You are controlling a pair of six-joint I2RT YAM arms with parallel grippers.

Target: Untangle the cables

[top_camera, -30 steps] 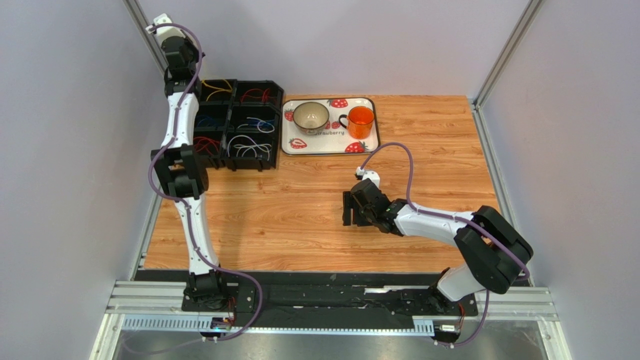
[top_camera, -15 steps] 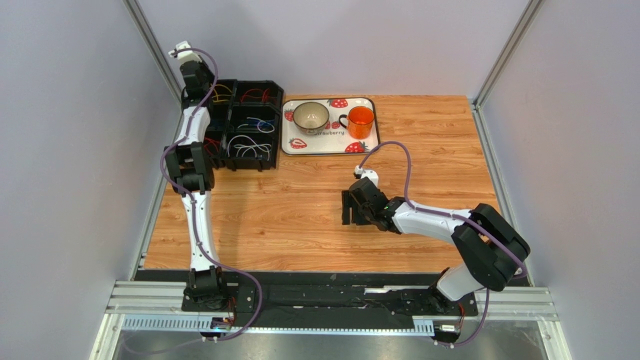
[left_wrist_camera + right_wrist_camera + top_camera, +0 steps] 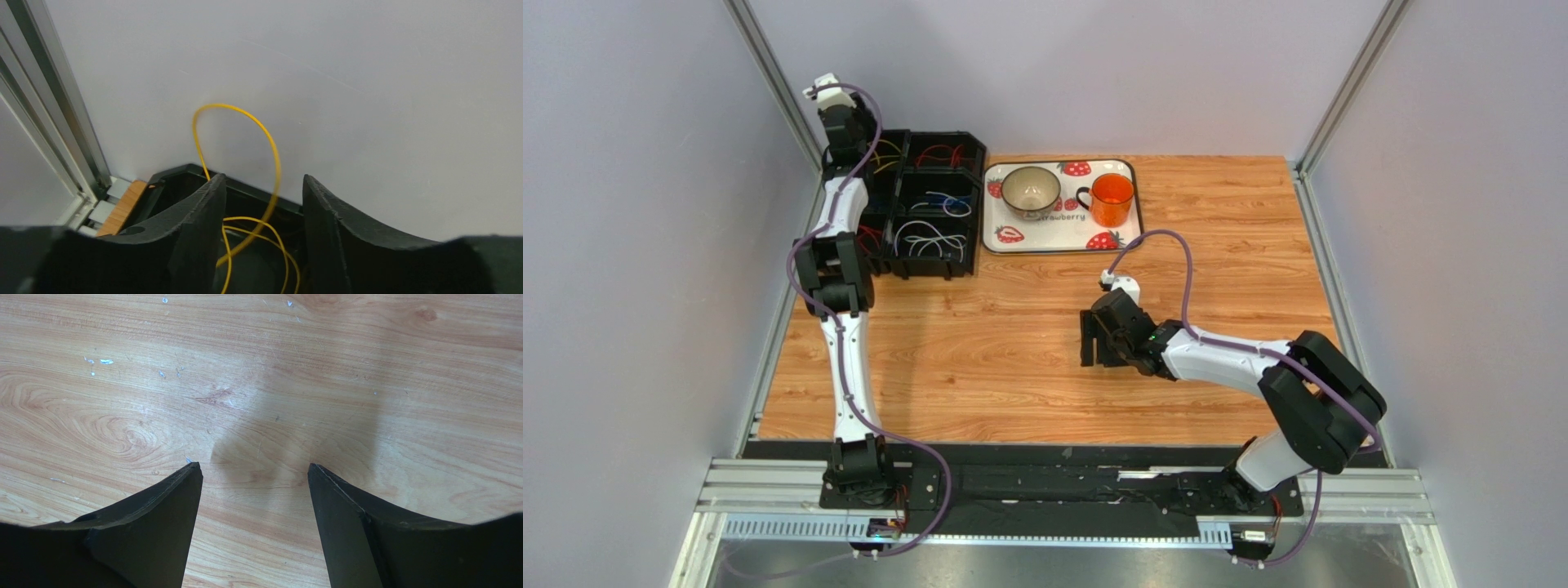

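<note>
Pale grey walls (image 3: 634, 245) close in on three sides of the wood-grain counter (image 3: 1038, 355), with metal rails (image 3: 775, 74) climbing the far corners. Open boards fill the middle and right, while the far-left corner is crowded by a black divided bin (image 3: 979, 153) set near the left wall. Just beside it sits a strawberry-print tray (image 3: 1069, 233) carrying a bowl (image 3: 1030, 188) and an orange cup (image 3: 1113, 196). Most of the cables (image 3: 934, 239) lie inside the bin's compartments: white nearest, blue behind, red and yellow at the back. From above, the left arm reaches over the back-left compartment and its tip is hard to read. Its wrist view shows the left fingers (image 3: 202, 236) spread and pinching nothing, with a yellow cable (image 3: 270, 144) looping up against the wall and passing loosely between them. The right fingers (image 3: 1093, 339) hover mid-counter, well apart from the tray — their wrist view shows them spread over bare wood.
</note>
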